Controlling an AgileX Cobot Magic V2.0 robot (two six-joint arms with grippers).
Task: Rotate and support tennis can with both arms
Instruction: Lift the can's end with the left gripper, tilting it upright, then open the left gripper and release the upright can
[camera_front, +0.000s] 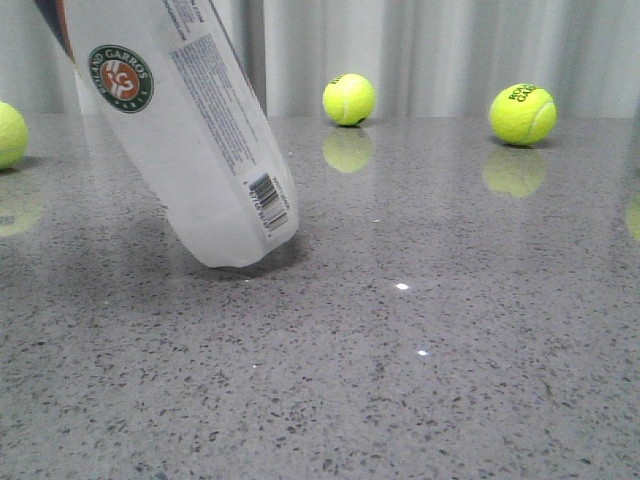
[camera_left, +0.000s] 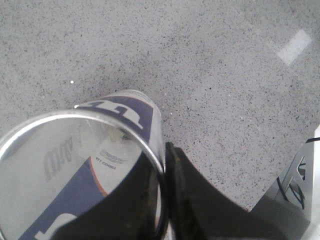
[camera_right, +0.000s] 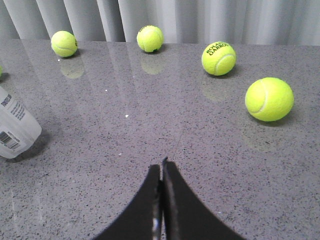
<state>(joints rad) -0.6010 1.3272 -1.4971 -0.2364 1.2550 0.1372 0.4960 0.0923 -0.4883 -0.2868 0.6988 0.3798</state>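
Right gripper (camera_right: 161, 172) pressed closed; left gripper (camera_left: 164, 165) seemingly clamped.

Table (camera_front: 420, 380): grey speckled stone-look top, glossy, reflecting what stands on it. On it: tennis can (camera_front: 190, 130), white, tilted, only its lower rim touching the surface; five yellow-green tennis balls in the right wrist view (camera_right: 64, 43) (camera_right: 150, 38) (camera_right: 218, 58) (camera_right: 269, 99), all well apart, the rear two near a pale curtain.
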